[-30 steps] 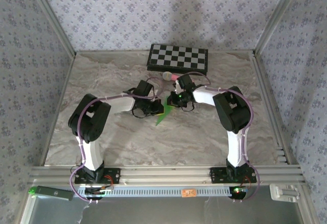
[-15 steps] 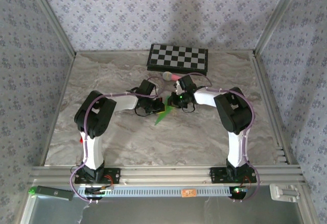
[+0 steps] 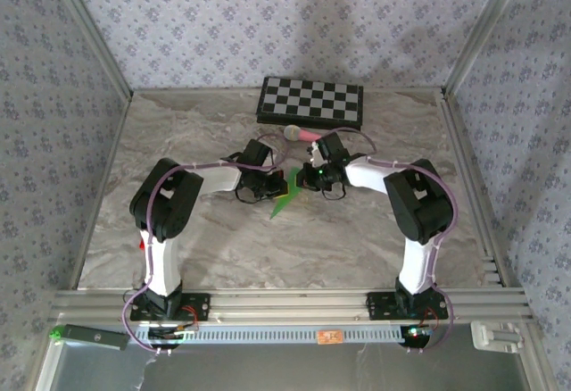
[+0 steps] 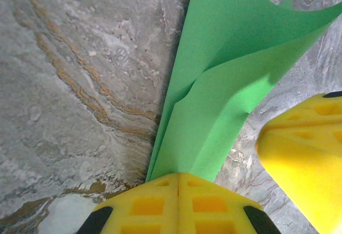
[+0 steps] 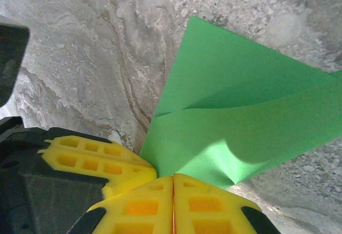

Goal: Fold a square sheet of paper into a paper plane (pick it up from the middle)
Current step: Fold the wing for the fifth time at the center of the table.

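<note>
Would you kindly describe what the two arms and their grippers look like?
Both the left arm and right arm have white links with black joint housings, and a purple cable loops along each. The left gripper and right gripper have yellow fingers with rectangular recessed pockets, on black mounts. A green light glows at the right wrist.

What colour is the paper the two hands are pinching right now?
Bright green, plain and unmarked; the paper shows best in the left wrist view.
</note>
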Controlling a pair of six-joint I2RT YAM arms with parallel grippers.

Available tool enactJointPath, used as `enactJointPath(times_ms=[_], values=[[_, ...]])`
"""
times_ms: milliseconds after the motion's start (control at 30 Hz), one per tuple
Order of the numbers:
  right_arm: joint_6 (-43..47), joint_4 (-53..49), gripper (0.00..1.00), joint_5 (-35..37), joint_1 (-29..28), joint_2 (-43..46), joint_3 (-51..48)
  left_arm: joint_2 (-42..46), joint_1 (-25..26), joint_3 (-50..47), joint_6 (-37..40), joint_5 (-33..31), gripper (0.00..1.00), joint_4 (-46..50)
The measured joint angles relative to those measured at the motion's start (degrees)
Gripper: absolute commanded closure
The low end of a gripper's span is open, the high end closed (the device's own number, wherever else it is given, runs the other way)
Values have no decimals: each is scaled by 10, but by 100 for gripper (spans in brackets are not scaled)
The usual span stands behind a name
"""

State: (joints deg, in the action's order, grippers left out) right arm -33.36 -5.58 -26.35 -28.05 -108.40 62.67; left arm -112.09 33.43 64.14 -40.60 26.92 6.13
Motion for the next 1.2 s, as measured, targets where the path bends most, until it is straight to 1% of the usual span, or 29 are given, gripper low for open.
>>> enactJointPath(times_ms=[167, 400, 667, 900, 1067, 1200], values=[[0, 0, 92, -3, 0, -32, 8, 0, 1, 2, 1, -4, 100, 3], [-1, 0, 93, -4, 11, -35, 12, -5, 1, 11, 31, -4, 100, 23], [-13, 4, 93, -10, 44, -38, 12, -5, 1, 11, 82, -4, 100, 27], [-35, 7, 93, -14, 72, -45, 20, -6, 1, 12, 102, -4, 100, 29], [-44, 2, 93, 26, 110, -47, 35, -6, 1, 15, 110, -3, 100, 32], [-43, -3, 93, 53, 125, -44, 40, -9, 1, 21, 113, -3, 100, 40]])
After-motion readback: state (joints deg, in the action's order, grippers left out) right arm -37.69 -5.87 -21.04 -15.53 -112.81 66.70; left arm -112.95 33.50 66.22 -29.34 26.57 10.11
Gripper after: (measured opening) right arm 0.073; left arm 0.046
